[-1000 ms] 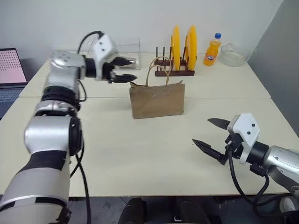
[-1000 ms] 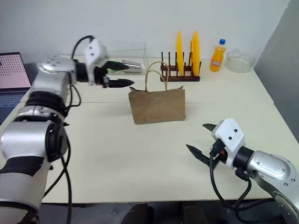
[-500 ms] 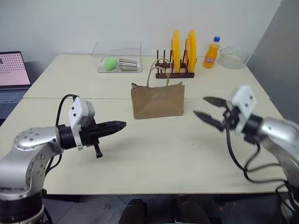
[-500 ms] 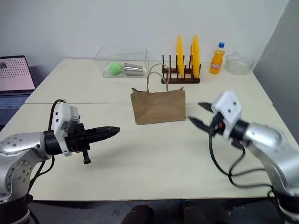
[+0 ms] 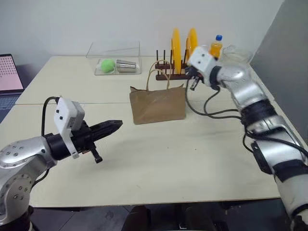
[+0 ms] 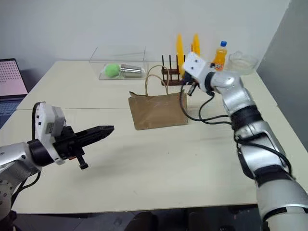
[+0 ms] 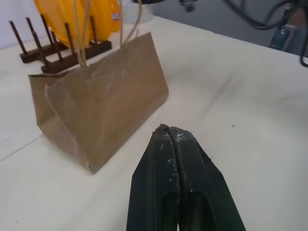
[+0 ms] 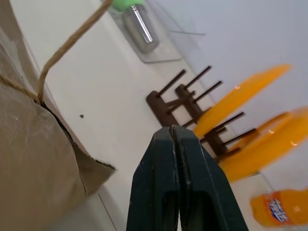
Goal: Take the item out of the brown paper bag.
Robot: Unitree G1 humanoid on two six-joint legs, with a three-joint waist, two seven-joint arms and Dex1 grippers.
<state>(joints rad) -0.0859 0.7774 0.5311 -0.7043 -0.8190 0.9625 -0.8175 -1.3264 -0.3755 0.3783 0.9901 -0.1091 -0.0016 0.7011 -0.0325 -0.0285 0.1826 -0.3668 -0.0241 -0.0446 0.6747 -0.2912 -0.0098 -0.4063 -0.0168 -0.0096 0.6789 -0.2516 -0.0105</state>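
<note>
At the far left a laptop sits at the tabletop's edge. The left pincer has swung away from the bag's handles and drawn back over the near-left tabletop, where it now points toward the bag from well short of it, its black fingers pressed together on nothing. Behind it, at the back, a clear tray holds a green ball and a metal cup. The brown paper bag stands upright in the middle, unmoved, its two string handles looping up free. The cola bottle cannot be seen; by my judgement it lies inside the bag. Just past the bag stands a wooden rack with two yellow plates. The right pincer, which a second ago hung wide open over the near-right tabletop, has travelled forward and up to the bag's right top corner and closed on the way; its fingers meet with nothing between them, above the bag's rim. Closed like this it can neither part the mouth nor take the bottle, so it must probably reopen first. An orange soda bottle and a glass bowl stand at the back right.
</note>
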